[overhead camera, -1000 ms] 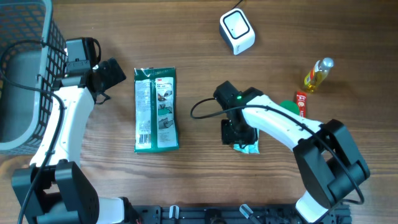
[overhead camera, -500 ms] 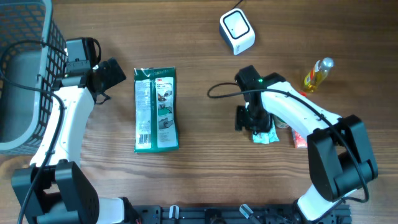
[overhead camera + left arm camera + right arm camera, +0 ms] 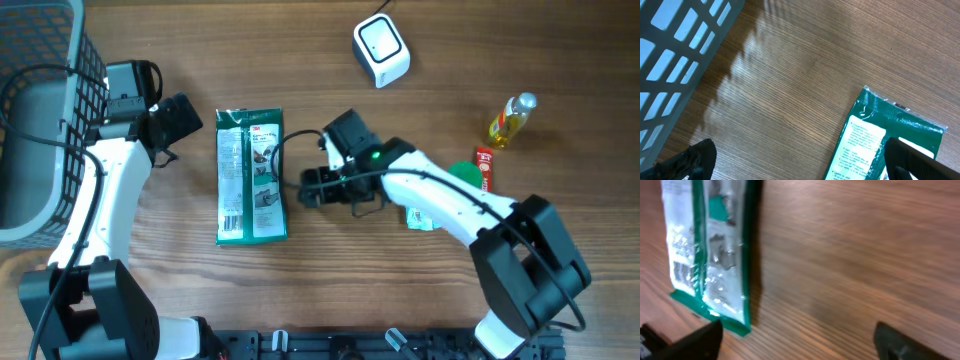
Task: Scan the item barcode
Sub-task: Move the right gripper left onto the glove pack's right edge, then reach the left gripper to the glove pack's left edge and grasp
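Left pincer (image 3: pixel 193 119) wide, right pincer (image 3: pixel 306 188) wide — empty

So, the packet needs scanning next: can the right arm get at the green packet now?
Probably yes. The right gripper is open beside the green packet, facing its near edge, with nothing lying between them. The packet lies flat, so pinching it could be awkward.

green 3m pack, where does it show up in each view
Overhead: the green 3M pack lies flat, left of centre.
Left wrist: the pack is in the lower right, cut off by the bottom edge.
Right wrist: the pack is at the upper left.
Shared landmark: the wooden table beneath it.
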`<action>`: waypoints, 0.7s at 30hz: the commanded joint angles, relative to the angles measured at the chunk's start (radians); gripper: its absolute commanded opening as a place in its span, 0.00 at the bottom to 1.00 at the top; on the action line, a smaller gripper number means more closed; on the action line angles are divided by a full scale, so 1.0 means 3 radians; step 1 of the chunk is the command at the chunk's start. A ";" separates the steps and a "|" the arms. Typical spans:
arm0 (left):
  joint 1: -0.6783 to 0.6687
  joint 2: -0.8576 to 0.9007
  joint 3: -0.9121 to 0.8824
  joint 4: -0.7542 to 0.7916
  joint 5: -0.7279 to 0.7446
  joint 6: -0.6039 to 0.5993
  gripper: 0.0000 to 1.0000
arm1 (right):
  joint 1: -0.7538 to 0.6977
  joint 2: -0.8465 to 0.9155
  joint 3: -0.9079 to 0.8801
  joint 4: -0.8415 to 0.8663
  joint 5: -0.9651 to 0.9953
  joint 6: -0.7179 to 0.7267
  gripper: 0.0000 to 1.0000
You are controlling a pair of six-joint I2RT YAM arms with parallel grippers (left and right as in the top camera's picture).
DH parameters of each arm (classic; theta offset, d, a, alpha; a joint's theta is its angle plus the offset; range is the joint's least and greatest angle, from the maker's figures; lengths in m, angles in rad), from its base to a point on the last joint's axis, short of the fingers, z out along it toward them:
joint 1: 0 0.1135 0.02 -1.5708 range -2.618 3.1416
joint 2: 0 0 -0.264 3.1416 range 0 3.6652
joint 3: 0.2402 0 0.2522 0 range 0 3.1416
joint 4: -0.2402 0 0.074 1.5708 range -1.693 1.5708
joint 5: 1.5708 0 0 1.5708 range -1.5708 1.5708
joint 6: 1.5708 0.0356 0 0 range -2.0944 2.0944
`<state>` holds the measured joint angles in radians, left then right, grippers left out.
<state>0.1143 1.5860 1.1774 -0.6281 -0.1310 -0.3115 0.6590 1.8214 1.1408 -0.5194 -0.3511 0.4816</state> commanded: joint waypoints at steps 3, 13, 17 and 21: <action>0.0017 0.0009 0.0024 0.0014 -0.0029 0.0043 1.00 | 0.0217 -0.0037 -0.0183 0.0421 0.0023 0.0253 1.00; 0.0017 0.0009 0.0024 0.0013 -0.0029 0.0043 1.00 | 0.0378 0.0125 -0.0189 0.0468 0.0650 0.0327 0.76; 0.0017 0.0009 0.0024 0.0013 -0.0029 0.0043 1.00 | 0.0378 0.0207 -0.0189 0.0469 0.0650 0.0326 0.76; 0.0017 0.0009 0.0024 0.0097 -0.0028 0.0043 1.00 | 0.0378 0.0214 -0.0189 0.0476 0.0661 0.0324 0.76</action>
<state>0.1143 1.5860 1.1774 -0.6106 -0.1307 -0.3111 0.7681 1.8652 1.0988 -0.3798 -0.1745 0.5644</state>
